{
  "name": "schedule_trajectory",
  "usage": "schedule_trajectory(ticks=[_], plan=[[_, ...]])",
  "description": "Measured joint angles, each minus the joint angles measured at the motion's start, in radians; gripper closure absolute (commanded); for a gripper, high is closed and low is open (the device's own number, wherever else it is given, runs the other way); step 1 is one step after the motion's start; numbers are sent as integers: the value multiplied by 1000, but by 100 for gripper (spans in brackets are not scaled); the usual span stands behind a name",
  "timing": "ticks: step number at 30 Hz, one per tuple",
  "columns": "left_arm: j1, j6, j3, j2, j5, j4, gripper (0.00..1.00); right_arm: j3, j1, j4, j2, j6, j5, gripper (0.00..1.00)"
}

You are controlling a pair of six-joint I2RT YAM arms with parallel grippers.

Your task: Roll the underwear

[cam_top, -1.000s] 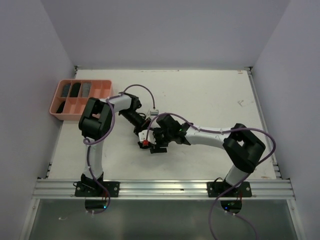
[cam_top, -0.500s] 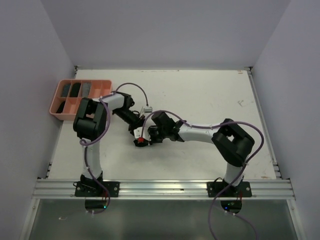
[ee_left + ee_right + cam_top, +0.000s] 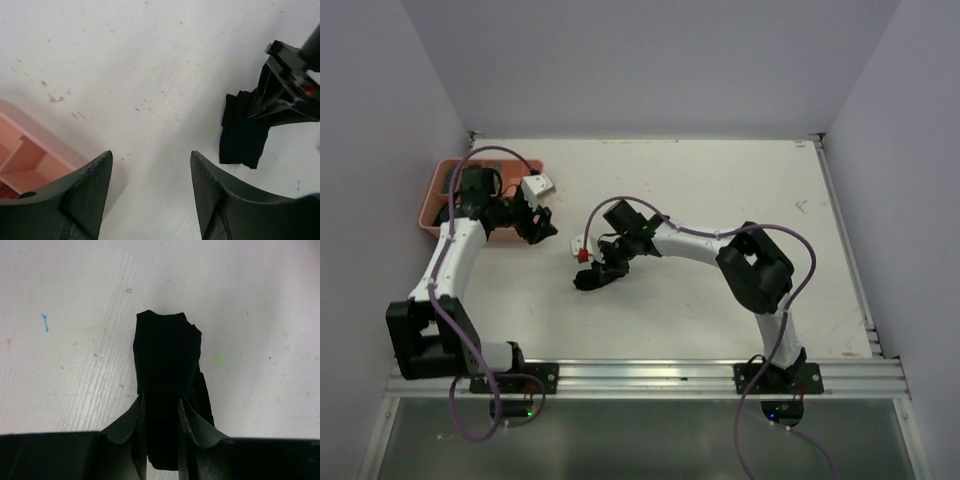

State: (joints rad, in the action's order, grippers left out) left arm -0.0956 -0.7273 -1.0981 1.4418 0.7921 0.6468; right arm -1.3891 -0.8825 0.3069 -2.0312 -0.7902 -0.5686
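Note:
A bunched-up piece of black underwear (image 3: 167, 352) lies on the white table, and my right gripper (image 3: 161, 402) is shut on its near end. From above, the right gripper (image 3: 598, 268) reaches left of centre with the black underwear (image 3: 586, 282) under its tip. My left gripper (image 3: 150, 156) is open over bare table with nothing between its fingers. In its view the black underwear (image 3: 244, 136) lies off to the right, well apart. From above, the left gripper (image 3: 546, 228) hangs beside the pink tray. No striped underwear shows.
The salmon-pink compartment tray (image 3: 430, 210) sits at the table's left edge, largely covered by the left arm; its corner (image 3: 30, 155) appears beside the left finger. Walls close in the table at the back and sides.
The left gripper has opened, let go and swung left to the tray. The right gripper has closed on the black underwear and shifted a little left.

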Motion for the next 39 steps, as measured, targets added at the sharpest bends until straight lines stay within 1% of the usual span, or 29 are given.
schedule_trajectory(ticks=[1,5,8,10,12,14,18,23,31,36,38,39], plan=[[-1,-18,31,-62,-9,-15,31,-41,6,37,-26,11,-23,100],[35,-128,163,-279,-59,-8,31,-198,39,162,-126,75,-119,100],[135,-220,267,-404,-126,12,29,-274,69,227,-182,124,-196,100],[201,-256,338,-481,-166,14,27,-304,87,249,-207,151,-239,100],[271,-275,403,-550,-210,11,26,-322,97,262,-224,170,-270,100],[336,-283,446,-577,-256,-7,25,-341,106,277,-241,189,-298,100],[416,-282,503,-548,-321,-70,24,-359,114,296,-260,211,-331,100],[504,-252,536,-432,-389,-175,23,-362,114,313,-266,230,-355,100],[536,-188,539,-317,-432,-318,23,-351,114,317,-266,245,-370,100],[565,-162,564,-285,-441,-384,23,-352,114,317,-266,256,-370,100],[576,-149,578,-275,-442,-402,24,-352,114,317,-266,257,-370,100],[581,-143,587,-265,-444,-415,26,-352,114,317,-266,257,-370,100]])
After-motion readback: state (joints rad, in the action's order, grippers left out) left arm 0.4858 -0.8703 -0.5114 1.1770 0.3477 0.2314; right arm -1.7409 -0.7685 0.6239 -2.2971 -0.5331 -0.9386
